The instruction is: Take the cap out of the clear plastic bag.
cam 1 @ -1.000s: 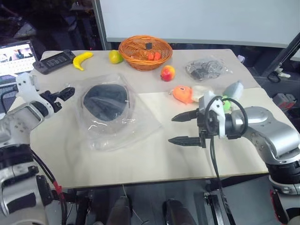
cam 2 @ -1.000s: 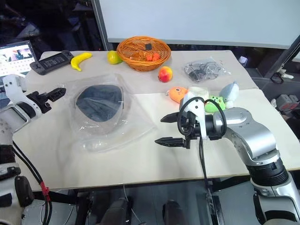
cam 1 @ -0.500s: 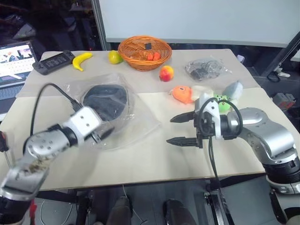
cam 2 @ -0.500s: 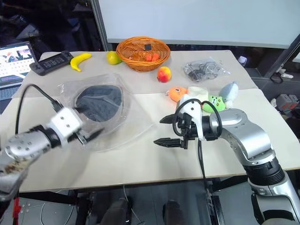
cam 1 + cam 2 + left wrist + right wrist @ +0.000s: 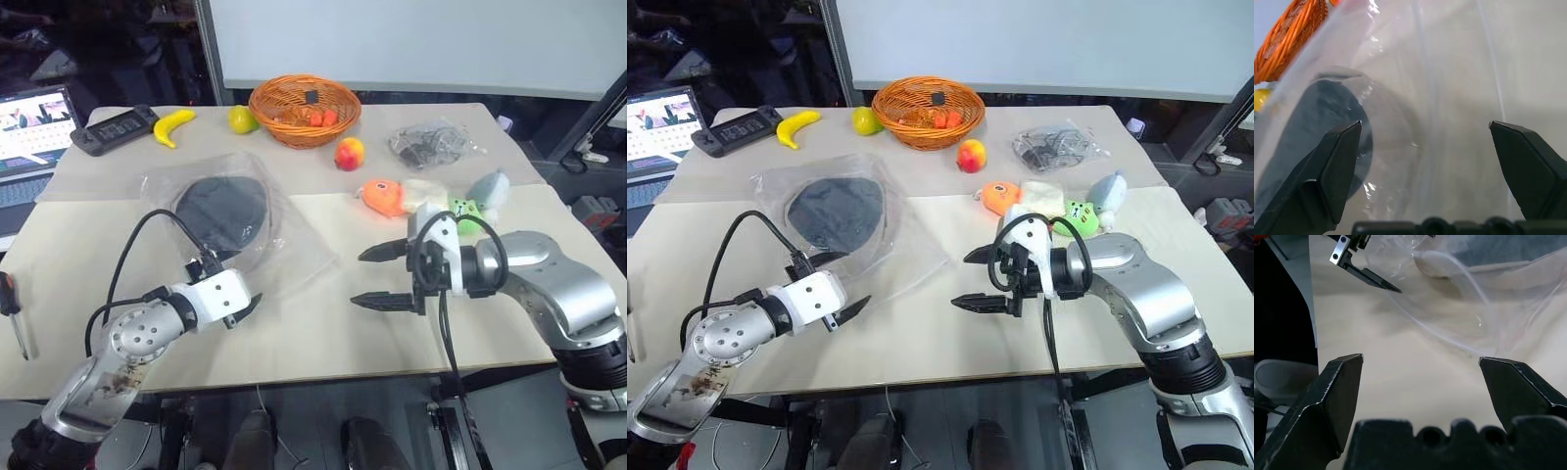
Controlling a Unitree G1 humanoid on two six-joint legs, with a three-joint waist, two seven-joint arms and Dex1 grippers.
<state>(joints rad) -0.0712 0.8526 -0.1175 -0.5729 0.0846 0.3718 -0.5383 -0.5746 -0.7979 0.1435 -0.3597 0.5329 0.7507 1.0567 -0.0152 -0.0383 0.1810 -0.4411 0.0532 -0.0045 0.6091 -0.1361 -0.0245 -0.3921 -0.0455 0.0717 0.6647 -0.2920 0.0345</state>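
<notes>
The clear plastic bag [image 5: 257, 245] lies flat on the left half of the table, and the cap [image 5: 223, 210] shows through it as a dark round disc. My left gripper [image 5: 233, 284] stands open at the bag's near edge, its fingers straddling the plastic just short of the cap. In the left wrist view the cap [image 5: 1317, 127] sits inside the crinkled bag [image 5: 1440, 98], beyond the open left gripper [image 5: 1425, 124]. My right gripper [image 5: 358, 278] hovers open and empty to the right of the bag, pointing at it. The right wrist view shows the bag's edge [image 5: 1459, 308].
A wicker basket [image 5: 304, 108], a banana [image 5: 173, 125], a green fruit [image 5: 241, 118] and a game console [image 5: 116, 128] line the far edge. A peach [image 5: 349, 153], an orange plush [image 5: 382, 196], other plush toys [image 5: 480, 196] and a small bag of dark items [image 5: 431, 144] lie behind my right arm.
My left arm has swung in from the table's left side to the near edge of the bag, staying open. The right gripper has kept its place.
</notes>
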